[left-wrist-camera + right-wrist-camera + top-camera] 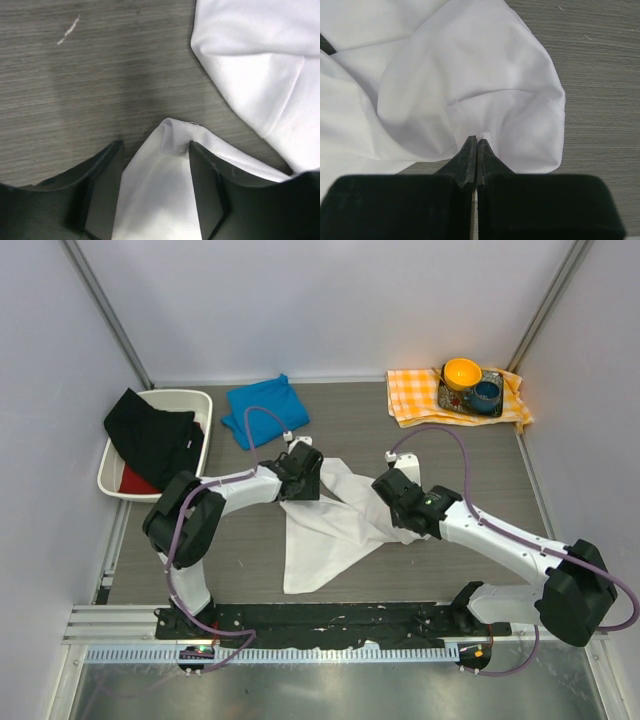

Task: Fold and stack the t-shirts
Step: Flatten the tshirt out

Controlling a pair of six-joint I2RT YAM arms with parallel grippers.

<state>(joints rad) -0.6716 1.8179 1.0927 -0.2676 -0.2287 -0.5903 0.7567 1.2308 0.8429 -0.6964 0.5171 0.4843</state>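
White t-shirt (325,530) lies crumpled and partly spread at mid-table, between the two arms. The left gripper (156,145) is at its upper left edge. Its jaws stand apart with a raised fold of white fabric between them; the fold touches one finger and is not clamped. The right gripper (476,142) is at the shirt's right side, fingers pressed fully together on a pinch of white cloth, and the fabric puckers toward the tips. Blue t-shirt (265,410) sits loosely folded at the back, well apart from the white one.

The table (450,455) is grey-brown wood grain with a few pale specks. A white bin (115,475) at the left edge holds a black cloth (150,435) over something red (135,483). At back right, a checked cloth (410,400) lies under a patterned tray (445,400) carrying an orange bowl (462,372) and a blue cup (487,395). Plain pale walls (330,300) close in three sides, with metal posts (105,310) in the corners. A black base plate (330,618) and a ribbed rail (300,652) run along the near edge.
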